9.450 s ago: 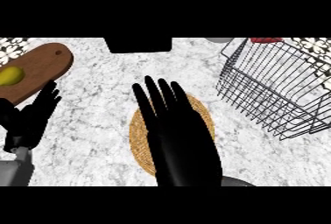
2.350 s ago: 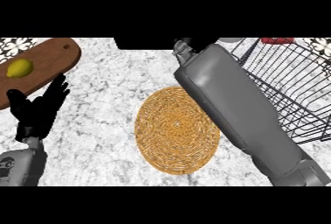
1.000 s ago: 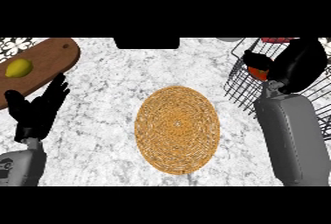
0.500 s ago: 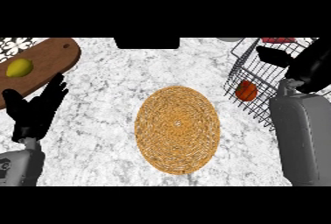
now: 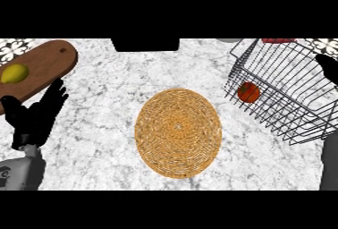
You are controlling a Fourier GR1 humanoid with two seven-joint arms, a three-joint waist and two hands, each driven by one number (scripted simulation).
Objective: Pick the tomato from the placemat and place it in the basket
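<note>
The red tomato [image 5: 248,92] lies inside the wire basket [image 5: 298,127], low against its left wall, with no hand on it. The round woven placemat [image 5: 178,132] in the middle of the counter has nothing on it. Only a black edge of my right hand [image 5: 328,68] shows at the far right, over the basket, with its grey forearm below; all but its fingertips is out of sight. My left hand [image 5: 36,117] rests open at the left, fingers up, beside the cutting board.
A wooden cutting board [image 5: 46,65] with a yellow lemon [image 5: 14,74] lies at the back left. A black object [image 5: 146,44] sits at the back edge. Something red [image 5: 277,40] shows behind the basket.
My right hand let go of the tomato, which now lies in the basket, and the hand has pulled off to the right. The left hand has stayed put.
</note>
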